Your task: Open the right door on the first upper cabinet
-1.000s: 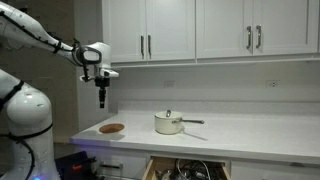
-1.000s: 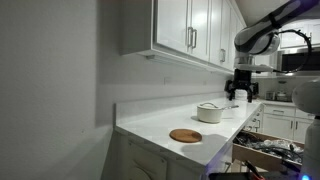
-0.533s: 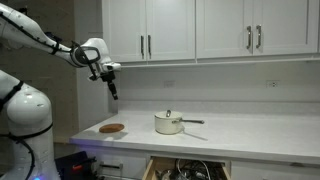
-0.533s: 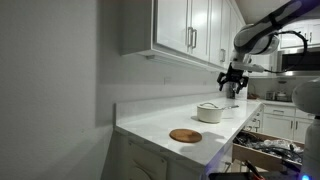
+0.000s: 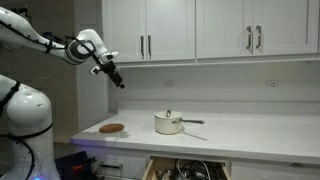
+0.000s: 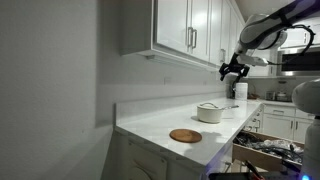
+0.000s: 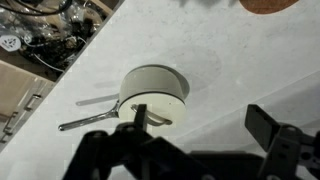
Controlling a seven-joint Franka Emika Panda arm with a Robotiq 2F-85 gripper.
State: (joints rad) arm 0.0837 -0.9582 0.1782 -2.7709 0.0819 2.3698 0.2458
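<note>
The first upper cabinet (image 5: 148, 15) is white with two doors and paired silver bar handles at its centre seam. The right door (image 5: 172, 25) is shut, with its handle (image 5: 150, 45) low near its left edge. The door also shows in an exterior view (image 6: 200, 25). My gripper (image 5: 120, 83) is open and empty. It hangs below and left of the cabinet, tilted down to the right, apart from the door. It also shows in an exterior view (image 6: 228, 72). In the wrist view my open jaws (image 7: 200, 125) look down at the counter.
A white lidded pot (image 5: 168, 124) with a long handle stands on the white counter (image 5: 250, 130). A brown round mat (image 5: 112, 128) lies at the counter's left end. A drawer (image 5: 190, 170) of cables stands open below. A wider white cabinet (image 5: 255, 25) hangs to the right.
My gripper has risen and swung from pointing straight down to tilting down to the right. The doors stay shut.
</note>
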